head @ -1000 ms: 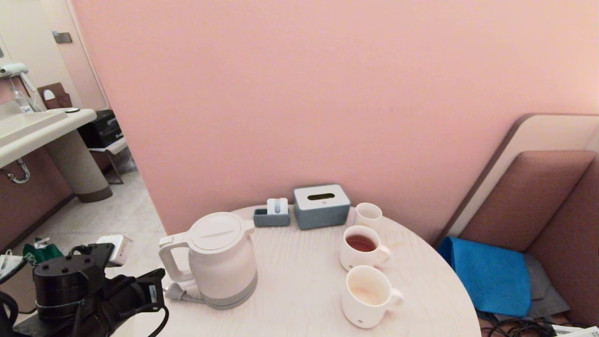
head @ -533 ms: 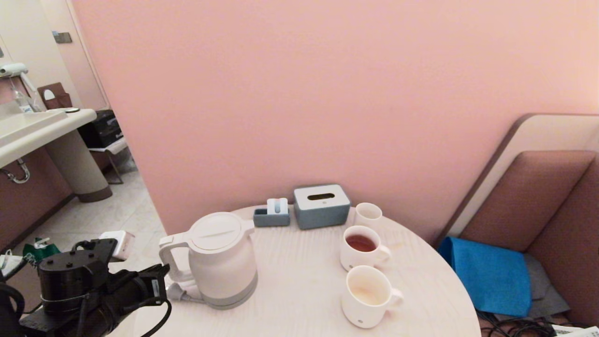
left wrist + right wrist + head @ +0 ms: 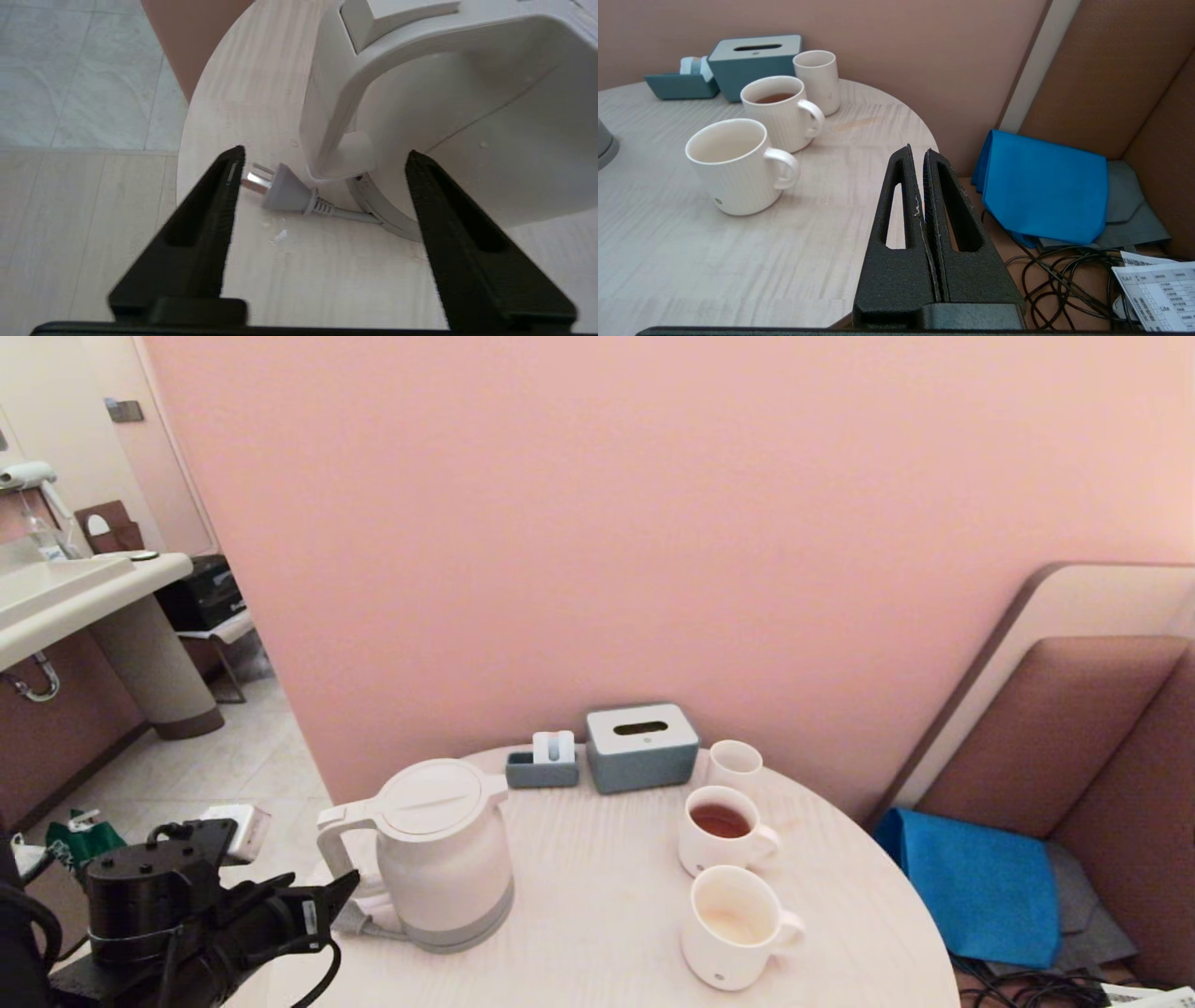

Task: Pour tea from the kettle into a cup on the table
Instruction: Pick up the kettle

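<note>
left gripper (image 3: 322, 158): jaws spread, empty, lined up on the handle (image 3: 345, 93) of the white electric kettle (image 3: 446, 854), ready to close | kettle upright on round table (image 3: 597, 896) | ribbed mug (image 3: 733, 926) nearby to receive tea | right gripper (image 3: 920, 154): clenched, parked

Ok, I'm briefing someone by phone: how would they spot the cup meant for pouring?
On the round table, right of the kettle, three white cups line up. It is the cup nearest the front edge: ribbed, handled, pale orange-tinted inside, unlike the mug behind with dark tea.

White kettle (image 3: 446, 854) upright on table (image 3: 597, 915)
</note>
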Robot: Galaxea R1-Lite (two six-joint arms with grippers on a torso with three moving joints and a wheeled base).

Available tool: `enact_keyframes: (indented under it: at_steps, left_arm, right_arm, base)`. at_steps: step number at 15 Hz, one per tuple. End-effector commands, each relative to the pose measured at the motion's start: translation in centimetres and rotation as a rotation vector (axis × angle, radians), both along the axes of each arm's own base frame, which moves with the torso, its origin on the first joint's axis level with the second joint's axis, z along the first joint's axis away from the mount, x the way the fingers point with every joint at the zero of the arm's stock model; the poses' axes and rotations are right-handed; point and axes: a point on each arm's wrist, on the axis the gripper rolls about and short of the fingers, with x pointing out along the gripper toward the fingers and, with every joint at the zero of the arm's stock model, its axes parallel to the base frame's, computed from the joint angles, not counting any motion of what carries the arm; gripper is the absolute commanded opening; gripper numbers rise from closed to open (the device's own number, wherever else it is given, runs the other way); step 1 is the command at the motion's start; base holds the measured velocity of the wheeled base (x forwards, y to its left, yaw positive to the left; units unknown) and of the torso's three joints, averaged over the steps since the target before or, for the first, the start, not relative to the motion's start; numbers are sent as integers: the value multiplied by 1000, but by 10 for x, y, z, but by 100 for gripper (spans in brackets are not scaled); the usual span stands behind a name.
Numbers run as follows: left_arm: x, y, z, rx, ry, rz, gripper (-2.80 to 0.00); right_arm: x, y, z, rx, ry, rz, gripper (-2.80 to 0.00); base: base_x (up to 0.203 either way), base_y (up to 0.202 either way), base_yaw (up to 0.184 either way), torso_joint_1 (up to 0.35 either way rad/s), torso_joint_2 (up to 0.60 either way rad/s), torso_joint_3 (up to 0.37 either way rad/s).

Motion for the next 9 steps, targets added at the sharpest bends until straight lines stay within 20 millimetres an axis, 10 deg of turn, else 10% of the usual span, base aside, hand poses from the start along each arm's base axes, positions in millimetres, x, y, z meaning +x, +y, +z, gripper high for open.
enact_keyframes:
  at_steps: [1,9]
  left_arm:
    - [7,-1,-6,9,-5,5,0]
    - [28,-2,-24,65,-29,45,0]
  right_arm:
    - [0,0,0,0,1,0,-280]
    - [0,0,0,0,1,0,-280]
  base:
    - [0,0,0,0,0,0]
    - [0,0,0,0,0,0]
